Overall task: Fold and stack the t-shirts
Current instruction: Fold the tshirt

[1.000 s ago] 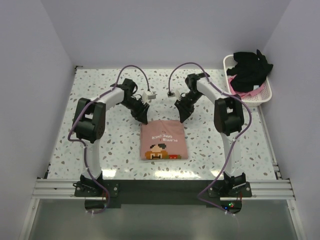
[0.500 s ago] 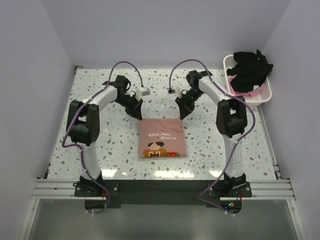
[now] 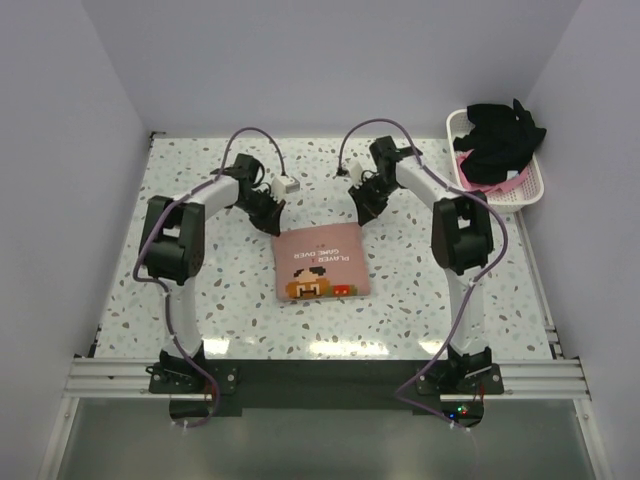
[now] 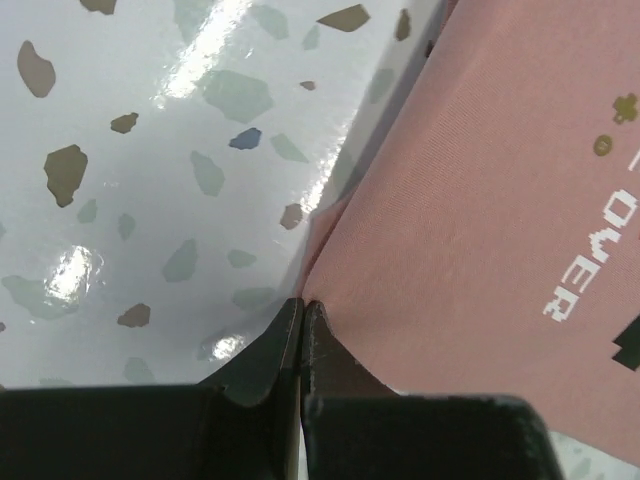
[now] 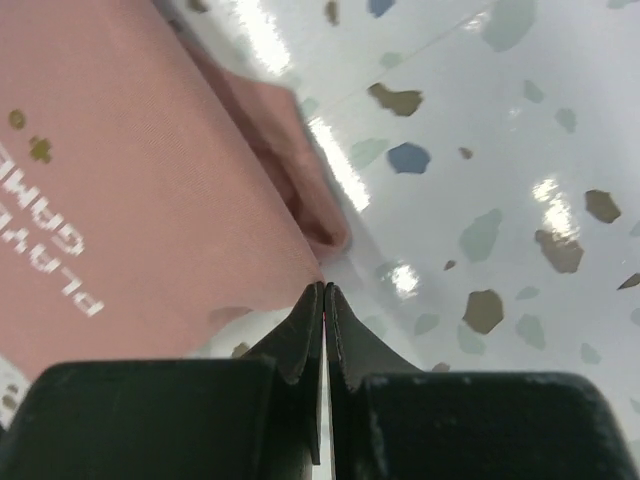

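- While the salmon-pink t-shirt lies folded into a neat block in the middle of the speckled table, both arms reach down to its far edge.
- The left gripper is at the far left corner of this shirt. In the left wrist view its two black fingers are pressed tight together with no gap. Their tips meet right on the edge of the pink cloth. The cloth puckers a little there, so it looks nipped between them.
- The right gripper is at the far right corner. In the right wrist view its fingers are squeezed together too. Their tips sit right where the folded corner ends, and a bit of pink cloth reaches in between them.
- The shirt's picture side faces up. A blocky pixel face shows near the edge closest to the arm bases, with small white words above it.
- The shirt sits a bit crooked, with its far right corner higher in the top view than its far left one.
- A white lattice basket stands at the far right corner of the table, well apart from the folded shirt.
- A black t-shirt is heaped in the basket and spills over its rim.
- A bright pink t-shirt peeks out from under the black one, along the near side of the basket.
- Both shirts in the basket are bunched up, not folded.
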Controlling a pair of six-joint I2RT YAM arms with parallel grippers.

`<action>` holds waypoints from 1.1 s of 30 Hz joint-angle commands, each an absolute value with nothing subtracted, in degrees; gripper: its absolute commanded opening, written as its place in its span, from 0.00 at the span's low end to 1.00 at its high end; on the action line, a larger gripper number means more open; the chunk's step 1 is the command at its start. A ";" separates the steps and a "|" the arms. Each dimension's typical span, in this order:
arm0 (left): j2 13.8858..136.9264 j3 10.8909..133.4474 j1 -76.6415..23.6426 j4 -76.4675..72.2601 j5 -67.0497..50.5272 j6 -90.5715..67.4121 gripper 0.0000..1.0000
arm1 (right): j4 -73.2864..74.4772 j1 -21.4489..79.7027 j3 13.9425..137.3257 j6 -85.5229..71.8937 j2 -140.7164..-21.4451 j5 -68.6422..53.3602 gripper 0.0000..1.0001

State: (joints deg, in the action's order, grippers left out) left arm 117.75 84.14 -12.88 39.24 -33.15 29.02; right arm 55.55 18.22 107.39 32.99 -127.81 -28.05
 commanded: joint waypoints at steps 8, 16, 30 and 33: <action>119.99 89.29 -11.16 33.04 -28.63 24.09 0.36 | 46.39 17.58 111.96 20.31 -128.24 -22.58 0.24; 102.94 87.22 -9.49 42.36 -47.52 19.18 1.00 | 51.76 16.87 108.40 7.41 -111.64 -39.52 0.99; 92.45 48.95 -25.14 3.43 -68.38 -26.37 1.00 | 59.86 27.42 84.73 3.78 -111.87 -64.69 0.99; 98.51 48.69 -24.00 4.56 -66.19 -23.74 1.00 | 59.50 27.07 83.06 6.23 -116.88 -64.07 0.99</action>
State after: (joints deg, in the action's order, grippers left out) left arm 96.14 48.66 -25.23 10.04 -65.76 -20.86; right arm 56.88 28.34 83.53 3.36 -115.52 -60.69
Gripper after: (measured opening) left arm 0.997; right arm 0.986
